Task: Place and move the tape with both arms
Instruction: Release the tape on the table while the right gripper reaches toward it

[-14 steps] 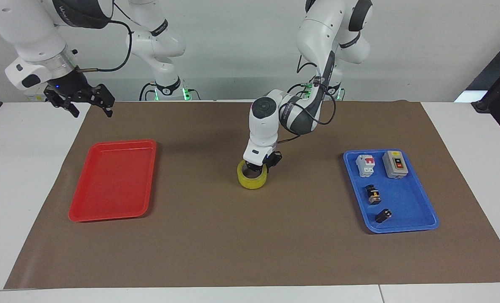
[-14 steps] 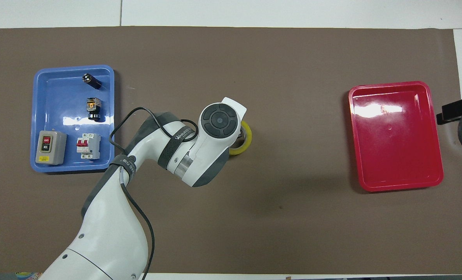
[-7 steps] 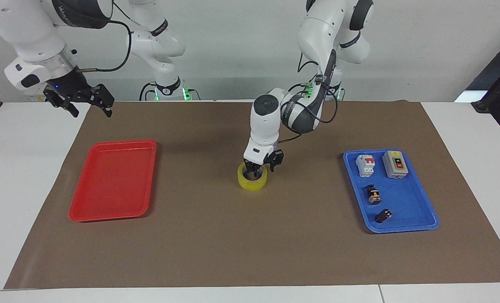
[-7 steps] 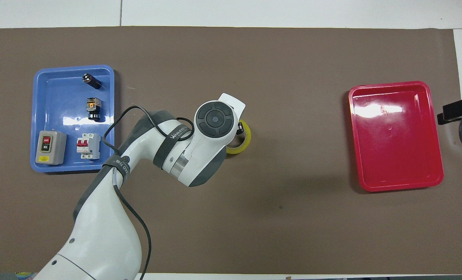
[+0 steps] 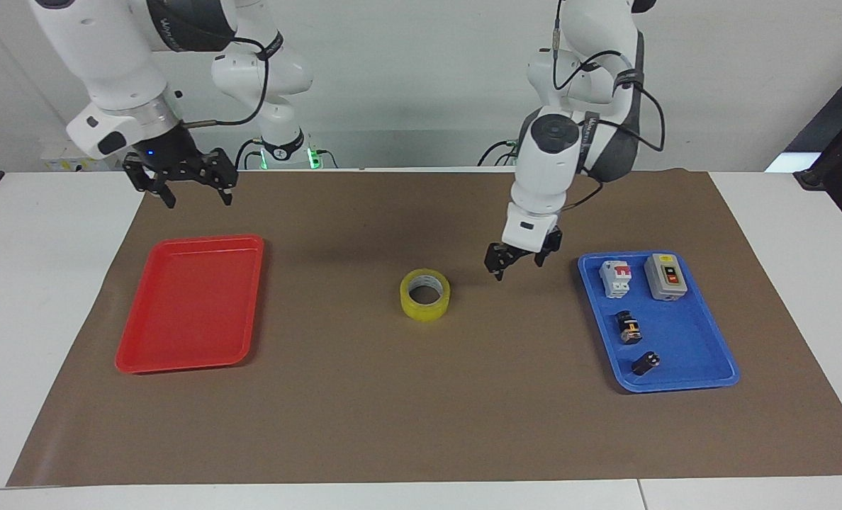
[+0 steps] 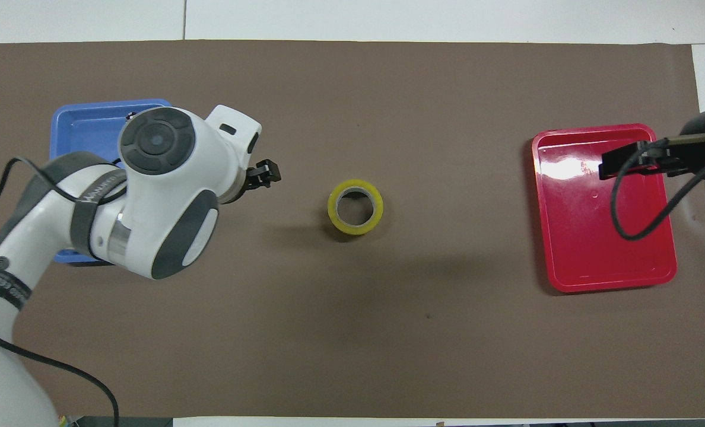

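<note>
Tape: the roll of yellowish packing tape (image 5: 425, 295) (image 6: 355, 207) lies flat, hole upward, on the brown mat (image 5: 421, 418) near the middle of the counter (image 5: 782, 212), between the two trays and touched by neither pincer.

Left pincer: the left pincer (image 5: 514, 261) (image 6: 263, 174) hangs in the air over bare mat between the tape and the blue tray, fingers pointing down and parted, with nothing between them.

Right pincer: the right pincer (image 5: 193, 190) is raised above the red tray; its two fingers stand spread apart and empty.

Red tray: the red tray (image 5: 137, 358) (image 6: 551, 261) sits on the mat toward the right arm's end of the counter, nothing in it.

Blue tray: the blue tray (image 5: 697, 340) (image 6: 85, 112) sits toward the left arm's end; the overhead view hides most of it under the left arm.

Blue tray contents: a grey switch box (image 5: 665, 276) and a white and red circuit breaker (image 5: 615, 278) lie side by side at the end nearer the robots, with two small black parts (image 5: 629, 327) farther out.
</note>
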Controlling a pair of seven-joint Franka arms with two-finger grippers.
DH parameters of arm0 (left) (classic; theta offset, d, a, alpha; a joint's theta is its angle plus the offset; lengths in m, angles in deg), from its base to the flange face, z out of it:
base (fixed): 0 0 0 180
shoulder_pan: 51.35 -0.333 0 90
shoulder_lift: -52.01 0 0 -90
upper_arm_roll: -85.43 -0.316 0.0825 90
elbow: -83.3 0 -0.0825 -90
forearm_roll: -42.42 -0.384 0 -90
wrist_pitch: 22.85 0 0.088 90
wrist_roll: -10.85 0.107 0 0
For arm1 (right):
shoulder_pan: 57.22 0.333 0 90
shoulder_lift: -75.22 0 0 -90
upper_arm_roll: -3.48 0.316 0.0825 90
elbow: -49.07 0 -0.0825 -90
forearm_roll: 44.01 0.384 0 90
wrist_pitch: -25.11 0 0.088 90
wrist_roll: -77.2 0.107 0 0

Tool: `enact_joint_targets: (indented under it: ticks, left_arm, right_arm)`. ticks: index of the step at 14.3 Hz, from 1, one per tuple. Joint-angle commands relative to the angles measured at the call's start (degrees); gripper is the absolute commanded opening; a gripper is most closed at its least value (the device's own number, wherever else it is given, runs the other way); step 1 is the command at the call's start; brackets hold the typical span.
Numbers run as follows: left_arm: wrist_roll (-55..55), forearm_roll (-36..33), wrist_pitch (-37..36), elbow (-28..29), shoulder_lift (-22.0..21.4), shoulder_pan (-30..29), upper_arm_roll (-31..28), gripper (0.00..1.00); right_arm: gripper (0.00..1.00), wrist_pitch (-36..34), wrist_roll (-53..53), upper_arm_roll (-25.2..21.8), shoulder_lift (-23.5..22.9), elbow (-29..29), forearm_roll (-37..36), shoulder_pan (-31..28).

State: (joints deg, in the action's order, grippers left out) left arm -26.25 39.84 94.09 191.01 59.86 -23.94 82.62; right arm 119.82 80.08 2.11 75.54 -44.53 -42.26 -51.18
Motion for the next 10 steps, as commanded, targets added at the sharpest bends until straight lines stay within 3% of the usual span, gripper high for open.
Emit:
enact_joint_targets:
  ticks: [1, 4, 6, 8, 10]
  left_arm:
    - [11.66, -0.85, -4.08, 2.06, -4.76, -6.47, 0.62, 1.0]
    - [20.55, -0.06, -6.28, 1.1, -7.05, -11.14, 0.27, 1.0]
    - [24.86, 2.66, -8.55, -1.7, -7.41, -15.18, 0.09, 1.0]
    - [31.01, 3.37, -13.91, -6.7, -6.97, -18.69, 0.09, 1.0]
    - [34.97, 4.95, -18.3, -12.67, -5.31, -21.86, 0.09, 1.0]
  right_arm:
    - [1.0, 6.77, 6.48, -0.04, -6.53, 0.43, 1.67, 6.5]
    - [1.0, 19.85, 17.29, -0.04, -14.89, -0.26, 2.38, 15.37]
    - [1.0, 23.84, 21.44, -0.04, -19.11, 0.17, 2.11, 18.99]
    - [1.0, 28.93, 25.14, -0.04, -23.59, 0.44, 1.5, 22.86]
    - [1.0, 30.96, 25.85, -0.04, -25.02, -1.66, 1.23, 23.66]
